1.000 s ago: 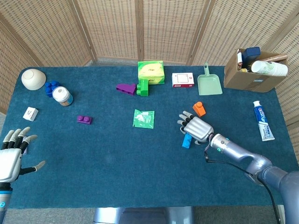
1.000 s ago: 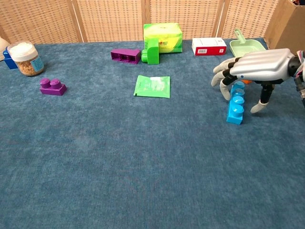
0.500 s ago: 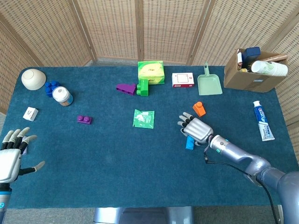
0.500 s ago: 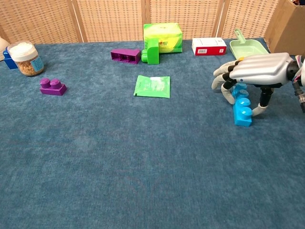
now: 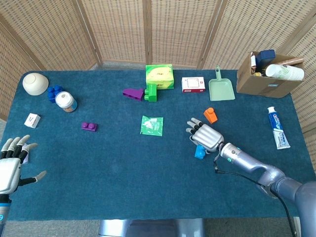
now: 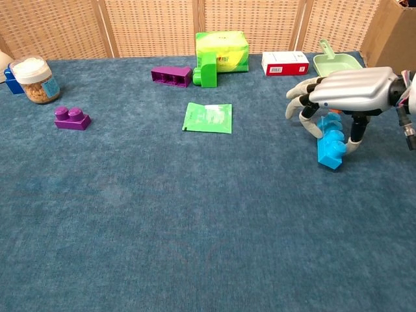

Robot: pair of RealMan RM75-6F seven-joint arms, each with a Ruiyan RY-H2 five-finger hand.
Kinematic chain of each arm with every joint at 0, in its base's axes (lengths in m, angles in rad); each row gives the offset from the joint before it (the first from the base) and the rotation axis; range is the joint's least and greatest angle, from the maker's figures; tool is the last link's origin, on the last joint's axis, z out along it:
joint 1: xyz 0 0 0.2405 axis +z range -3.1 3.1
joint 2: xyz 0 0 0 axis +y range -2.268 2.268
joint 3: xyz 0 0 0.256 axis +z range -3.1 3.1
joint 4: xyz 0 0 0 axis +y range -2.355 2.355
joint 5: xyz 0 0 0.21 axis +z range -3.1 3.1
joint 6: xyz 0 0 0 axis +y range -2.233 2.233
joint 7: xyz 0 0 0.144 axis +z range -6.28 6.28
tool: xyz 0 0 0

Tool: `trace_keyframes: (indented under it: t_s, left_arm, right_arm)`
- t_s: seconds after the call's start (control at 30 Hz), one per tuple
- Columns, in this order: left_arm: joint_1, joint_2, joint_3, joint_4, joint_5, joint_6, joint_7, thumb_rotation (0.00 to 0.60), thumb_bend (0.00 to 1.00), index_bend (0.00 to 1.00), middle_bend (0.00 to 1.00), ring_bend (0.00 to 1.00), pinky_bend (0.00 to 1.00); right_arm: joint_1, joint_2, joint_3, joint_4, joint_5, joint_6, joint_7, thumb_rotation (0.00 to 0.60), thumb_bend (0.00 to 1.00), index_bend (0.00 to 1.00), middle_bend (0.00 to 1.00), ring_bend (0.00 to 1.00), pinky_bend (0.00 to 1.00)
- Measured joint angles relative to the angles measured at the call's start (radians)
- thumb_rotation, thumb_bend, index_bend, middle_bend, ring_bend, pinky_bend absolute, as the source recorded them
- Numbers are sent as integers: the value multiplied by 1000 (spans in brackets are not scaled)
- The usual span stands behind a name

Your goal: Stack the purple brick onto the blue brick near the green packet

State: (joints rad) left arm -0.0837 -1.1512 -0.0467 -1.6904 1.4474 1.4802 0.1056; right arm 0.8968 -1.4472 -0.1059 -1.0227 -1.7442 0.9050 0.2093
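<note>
A small purple brick (image 5: pixel 89 127) (image 6: pixel 71 118) lies alone on the left part of the table. The green packet (image 5: pixel 151 125) (image 6: pixel 208 117) lies flat at the centre. To its right, my right hand (image 5: pixel 205 136) (image 6: pixel 344 91) arches over a light blue brick (image 5: pixel 199 152) (image 6: pixel 330 143). Thumb and fingers grip the brick from both sides, and it sits tilted with its studs turned to the right. My left hand (image 5: pixel 12 163) hovers open at the table's near left edge, holding nothing; the chest view does not show it.
A longer purple piece (image 5: pixel 133 93) and a green brick (image 5: pixel 151 92) lie before a green box (image 5: pixel 159 76). An orange brick (image 5: pixel 210 115) sits just beyond my right hand. Jar (image 5: pixel 65 101), dark blue bricks (image 5: pixel 55 93) and bowl (image 5: pixel 35 83) stand far left; a cardboard box (image 5: pixel 269 74) far right.
My right hand's thumb and fingers have closed around the blue brick, which has shifted slightly and tipped from flat to tilted. My left hand has barely moved.
</note>
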Motion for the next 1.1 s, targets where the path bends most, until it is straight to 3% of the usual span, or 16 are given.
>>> trace_keyframes:
  t_s: [0.57, 1.1]
  left_arm:
    - [1, -4, -1, 21, 1, 0, -21, 505, 130, 216, 103, 0, 0]
    - [5, -7, -5, 44, 5, 9, -39, 505, 130, 216, 103, 0, 0]
  right_arm:
    - [-5, 69, 60, -252, 75, -25, -257, 600, 47, 627, 244, 24, 24]
    - [2, 74, 118, -412, 122, -47, -474, 600, 58, 625, 251, 39, 23]
